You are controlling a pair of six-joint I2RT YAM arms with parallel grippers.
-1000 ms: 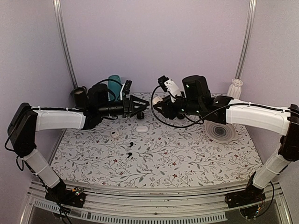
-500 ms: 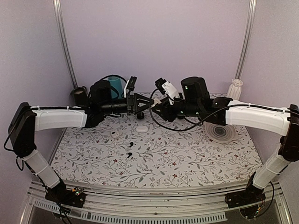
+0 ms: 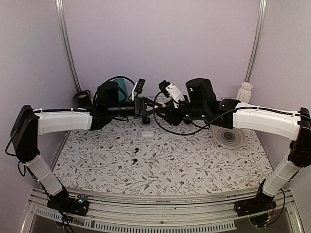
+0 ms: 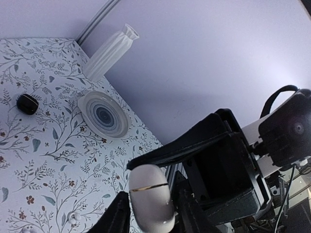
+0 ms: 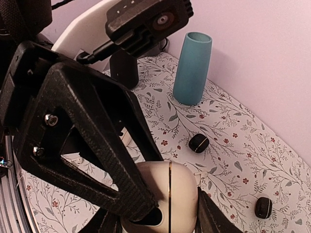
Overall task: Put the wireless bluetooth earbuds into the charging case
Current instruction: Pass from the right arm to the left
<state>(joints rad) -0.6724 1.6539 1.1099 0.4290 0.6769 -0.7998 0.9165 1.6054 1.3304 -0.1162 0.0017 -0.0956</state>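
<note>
The charging case is small, glossy white and closed, with a thin gold seam. It is held in the air above the back middle of the table. My left gripper is closing on it, with a finger on each side in the left wrist view. My right gripper grips it from the opposite side, its fingers crossing the left ones. In the top view the fingers hide the case. A small white earbud lies on the table below, and another shows in the left wrist view.
On the floral table lie a white case-like piece, a small white item, two small black pieces and black pebble cases. A teal vase, white vase and ribbed plate stand at the back.
My left gripper has moved right and up, and my right gripper has moved left. The two now meet at the white case that the right one carried.
</note>
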